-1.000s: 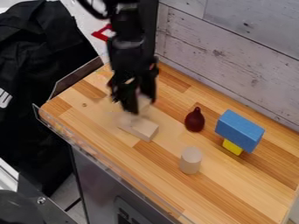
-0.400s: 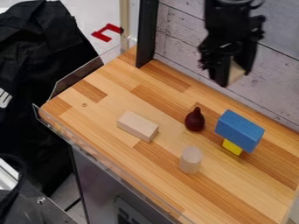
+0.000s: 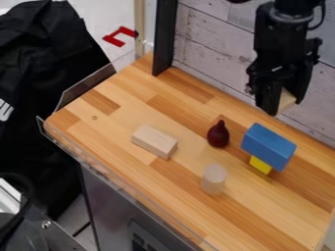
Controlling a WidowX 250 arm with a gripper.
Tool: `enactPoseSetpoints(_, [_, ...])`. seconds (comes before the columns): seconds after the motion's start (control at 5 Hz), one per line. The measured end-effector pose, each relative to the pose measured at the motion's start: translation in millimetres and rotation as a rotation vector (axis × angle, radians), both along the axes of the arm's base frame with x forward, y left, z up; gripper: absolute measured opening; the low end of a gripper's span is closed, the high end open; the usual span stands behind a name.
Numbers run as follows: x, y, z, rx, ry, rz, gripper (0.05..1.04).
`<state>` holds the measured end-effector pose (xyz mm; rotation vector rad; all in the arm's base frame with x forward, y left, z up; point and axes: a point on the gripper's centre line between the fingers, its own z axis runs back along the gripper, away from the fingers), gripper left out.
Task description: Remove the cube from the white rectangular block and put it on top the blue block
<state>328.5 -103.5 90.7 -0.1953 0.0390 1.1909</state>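
At the upper right my gripper [image 3: 281,104] is shut on a pale wooden cube [image 3: 286,101], held in the air above and behind the blue block. The blue block [image 3: 268,146] lies over a yellow block [image 3: 260,164] on the right part of the counter; the cube is apart from it. Left of centre, the pale rectangular block [image 3: 154,142] lies flat on the wood with nothing on top.
A dark red pear-shaped object [image 3: 218,134] stands just left of the blue block. A whitish cylinder [image 3: 213,179] stands nearer the front of the counter [image 3: 118,132]. Behind runs a wooden plank wall [image 3: 216,54]; a clear rim lines the left and front edges.
From over the rectangular block, my gripper has moved right with the cube, then further right and lower toward the blue block. The rectangular block has stayed on the counter.
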Motion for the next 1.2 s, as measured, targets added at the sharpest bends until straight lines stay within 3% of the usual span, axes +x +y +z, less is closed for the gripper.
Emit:
enactPoseSetpoints(0.4, [5.9, -16.3, -9.4, -0.050, 0.010, 0.031, 0.576])
enactPoseSetpoints(1.2, [-12.1, -15.0, -40.6, -0.028, 0.090, 0.132, 0.576])
